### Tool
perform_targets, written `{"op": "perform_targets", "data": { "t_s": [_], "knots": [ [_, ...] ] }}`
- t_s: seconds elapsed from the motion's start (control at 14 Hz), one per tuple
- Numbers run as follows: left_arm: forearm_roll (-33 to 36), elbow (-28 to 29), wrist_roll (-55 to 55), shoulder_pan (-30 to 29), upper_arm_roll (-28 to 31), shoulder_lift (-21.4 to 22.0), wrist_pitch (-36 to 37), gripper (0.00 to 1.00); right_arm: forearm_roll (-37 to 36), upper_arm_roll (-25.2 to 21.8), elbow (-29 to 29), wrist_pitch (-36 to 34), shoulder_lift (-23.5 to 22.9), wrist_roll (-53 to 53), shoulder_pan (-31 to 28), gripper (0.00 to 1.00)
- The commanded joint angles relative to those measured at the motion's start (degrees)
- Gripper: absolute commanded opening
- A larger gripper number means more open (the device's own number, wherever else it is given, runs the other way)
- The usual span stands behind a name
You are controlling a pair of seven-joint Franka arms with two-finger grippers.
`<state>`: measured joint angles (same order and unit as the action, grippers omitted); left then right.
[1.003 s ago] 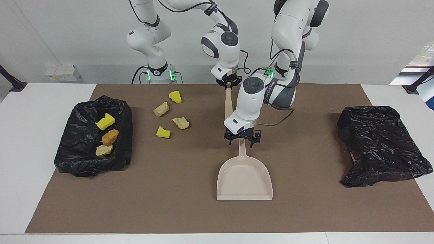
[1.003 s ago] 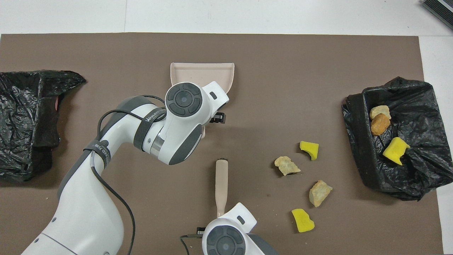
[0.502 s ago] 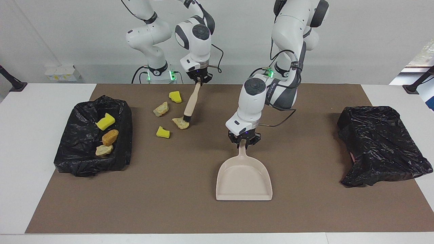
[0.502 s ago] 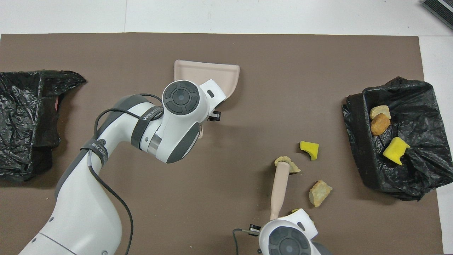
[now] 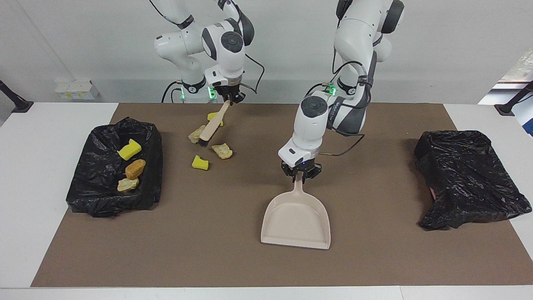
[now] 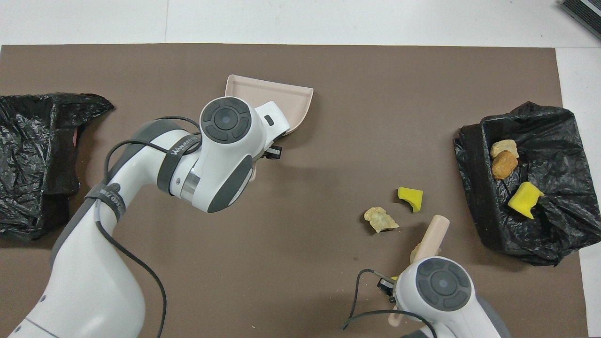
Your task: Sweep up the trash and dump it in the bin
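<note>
The sweeping step is in hand. The right gripper (image 5: pixel 228 98), fingers closed on a beige-handled brush (image 5: pixel 209 129), poises it among four loose yellow and tan trash lumps (image 5: pixel 200 162) near the robots' edge. The left gripper (image 5: pixel 300 176) clamps the pale pink plastic dustpan (image 5: pixel 296 222) mid-table. Next, the dustpan must come beside the lumps, probably by the black-lined bin (image 5: pixel 154 146) at the right arm's end, which holds three already.

Smooth plastic dustpan (image 5: pixel 296 218), crinkled glossy bag (image 5: pixel 468 177)

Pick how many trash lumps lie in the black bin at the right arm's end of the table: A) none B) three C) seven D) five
B: the black bin holds a yellow lump, an orange-brown lump and a beige lump.
</note>
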<state>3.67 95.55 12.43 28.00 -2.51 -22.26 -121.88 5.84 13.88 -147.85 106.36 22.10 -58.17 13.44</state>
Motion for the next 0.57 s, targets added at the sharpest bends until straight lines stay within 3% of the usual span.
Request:
{"op": "perform_targets", "data": {
  "t_s": [0.0, 0.36, 0.5],
  "knots": [
    [1.3, 0.6, -12.1, -1.5, -0.1, 3.4, 4.1, 0.00, -0.6, 0.8, -0.5, -2.7, 1.0, -2.0, -2.3, 0.00],
    [5.4, 1.5, -37.4, -1.8, 0.1, 5.4, 10.2, 0.00, 0.9, 0.9, -0.7, -4.8, 0.5, 4.3, -7.0, 0.00],
    [5.6, 3.3, -46.7, -1.7, 0.0, 6.5, 11.8, 0.00, 2.3, 1.0, -1.7, -1.5, -1.4, 5.9, -7.4, 0.00]
  ]
}}
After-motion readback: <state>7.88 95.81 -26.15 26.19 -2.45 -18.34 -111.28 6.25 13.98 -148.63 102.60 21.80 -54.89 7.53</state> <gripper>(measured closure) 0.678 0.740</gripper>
